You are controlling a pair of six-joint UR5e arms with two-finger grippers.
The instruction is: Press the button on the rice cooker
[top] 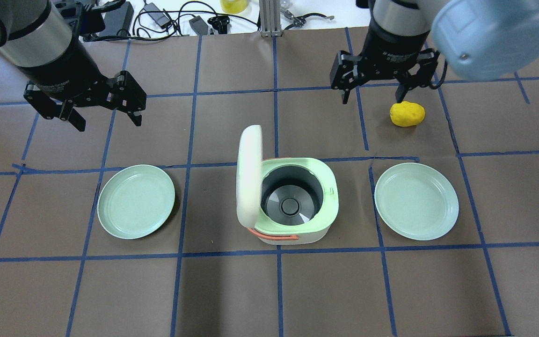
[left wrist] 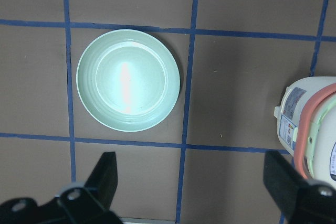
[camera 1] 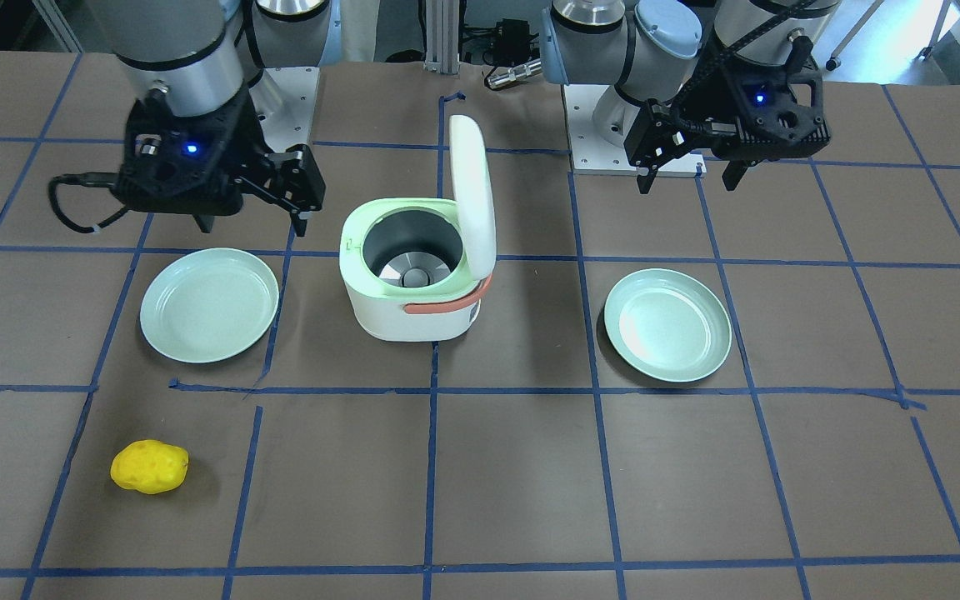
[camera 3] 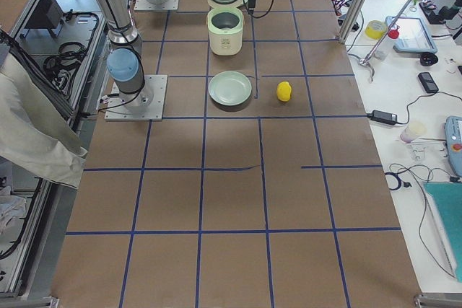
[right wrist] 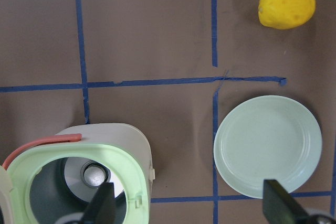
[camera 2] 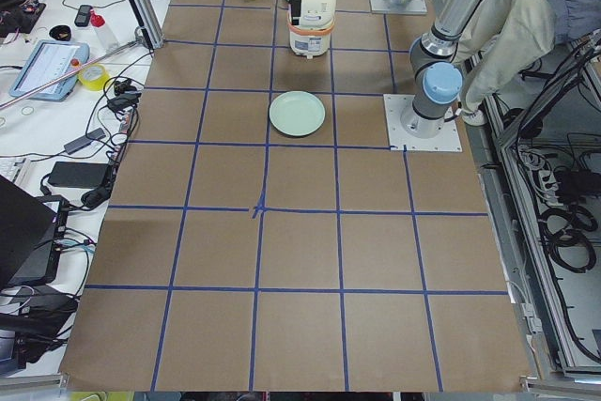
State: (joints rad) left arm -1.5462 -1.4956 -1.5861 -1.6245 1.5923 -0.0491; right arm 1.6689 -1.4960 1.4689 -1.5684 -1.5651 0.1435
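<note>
Brown table (top: pixel 269 290) gridded with blue tape (top: pixel 279 281), white rice cooker (top: pixel 297 231) with pale green rim at its centre, white lid (top: pixel 249 173) upright, black left gripper (top: pixel 109 122) spread wide, black right gripper (top: pixel 372 99) wide too

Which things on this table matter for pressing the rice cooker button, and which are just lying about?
For the job: rice cooker, its lid standing open; left gripper and right gripper, both open and empty.
Just lying about: left-side green plate; right-side green plate; yellow lump, potato-shaped.
</note>
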